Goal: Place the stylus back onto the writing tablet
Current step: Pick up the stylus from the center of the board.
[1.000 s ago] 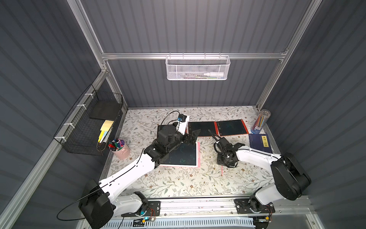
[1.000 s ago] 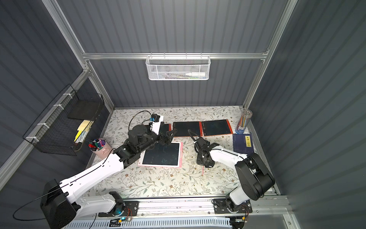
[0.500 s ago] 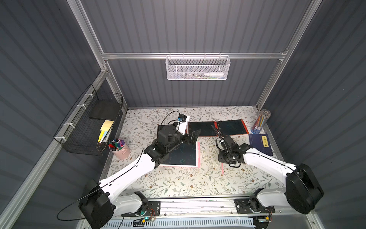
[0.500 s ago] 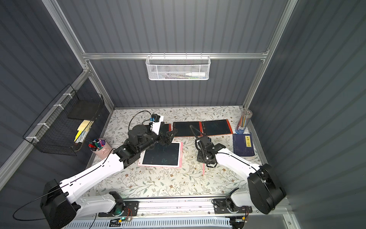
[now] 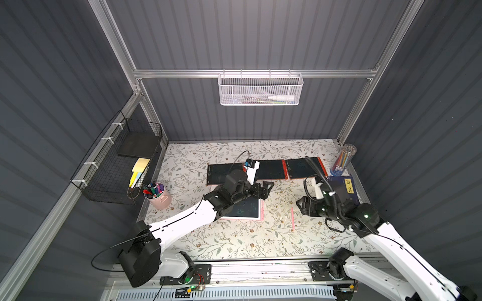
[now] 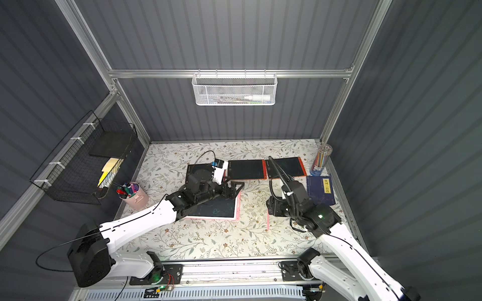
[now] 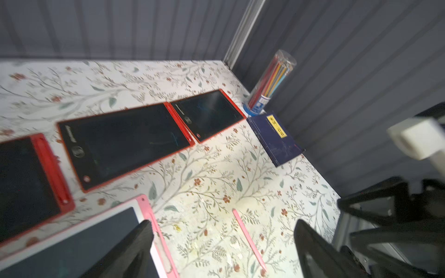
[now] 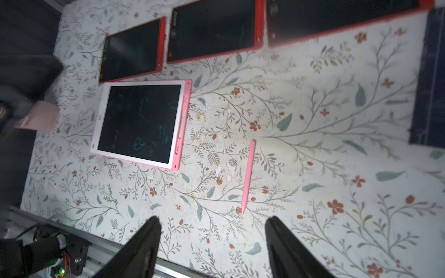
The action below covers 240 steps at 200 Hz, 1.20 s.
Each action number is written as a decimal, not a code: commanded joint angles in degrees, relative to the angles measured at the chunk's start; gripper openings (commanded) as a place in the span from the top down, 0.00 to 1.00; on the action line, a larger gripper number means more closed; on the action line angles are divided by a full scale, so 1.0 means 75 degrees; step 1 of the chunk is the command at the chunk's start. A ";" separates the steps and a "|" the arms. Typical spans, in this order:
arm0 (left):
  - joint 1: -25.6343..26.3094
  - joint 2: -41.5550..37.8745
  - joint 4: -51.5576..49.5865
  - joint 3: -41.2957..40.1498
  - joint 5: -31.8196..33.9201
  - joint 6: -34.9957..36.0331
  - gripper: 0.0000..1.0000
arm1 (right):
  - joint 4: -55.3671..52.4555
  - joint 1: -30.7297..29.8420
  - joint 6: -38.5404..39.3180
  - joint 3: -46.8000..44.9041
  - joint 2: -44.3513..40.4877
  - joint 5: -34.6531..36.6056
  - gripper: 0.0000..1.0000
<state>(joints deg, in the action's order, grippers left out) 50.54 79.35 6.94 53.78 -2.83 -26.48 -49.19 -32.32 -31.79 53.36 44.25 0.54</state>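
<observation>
Pink stylus (image 8: 248,177) lies on the bench (image 8: 313,168) right of the writing tablet (image 8: 139,122), whole in both wrist views; left tool (image 7: 222,225) and right tool (image 8: 213,219) gape empty.

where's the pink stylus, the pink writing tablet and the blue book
pink stylus (image 8: 248,177), right wrist view, middle of its shaft
pink writing tablet (image 8: 139,122), right wrist view, centre of its dark screen
blue book (image 7: 274,138), left wrist view, middle of its cover
</observation>
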 commanded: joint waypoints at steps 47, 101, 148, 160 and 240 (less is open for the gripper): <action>0.1699 0.2006 -0.1433 0.1420 0.0016 -0.2016 0.21 | -0.1887 -0.0026 0.1562 0.0788 -0.0930 -0.0085 0.01; 0.2198 0.3590 -0.2252 0.2858 -0.0228 -0.2196 0.33 | -0.1761 -0.0022 0.1591 0.0287 -0.1839 -0.0530 0.01; 0.2378 0.4751 -0.3050 0.3691 0.0109 -0.2077 0.47 | -0.1716 -0.0022 0.1606 0.0209 -0.2056 -0.0667 0.01; 0.2390 0.4981 -0.3345 0.3895 0.0406 -0.2032 0.48 | -0.1705 -0.0025 0.1617 0.0198 -0.2057 -0.0692 0.01; 0.2390 0.5736 -0.3906 0.4584 0.1044 -0.1725 0.58 | -0.1674 -0.0027 0.1602 0.0162 -0.2080 -0.0672 0.01</action>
<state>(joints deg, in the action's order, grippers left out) 68.23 120.62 -19.38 85.71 2.42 -41.19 -61.78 -32.32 -20.51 55.02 29.12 -4.56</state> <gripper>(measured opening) 0.433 0.990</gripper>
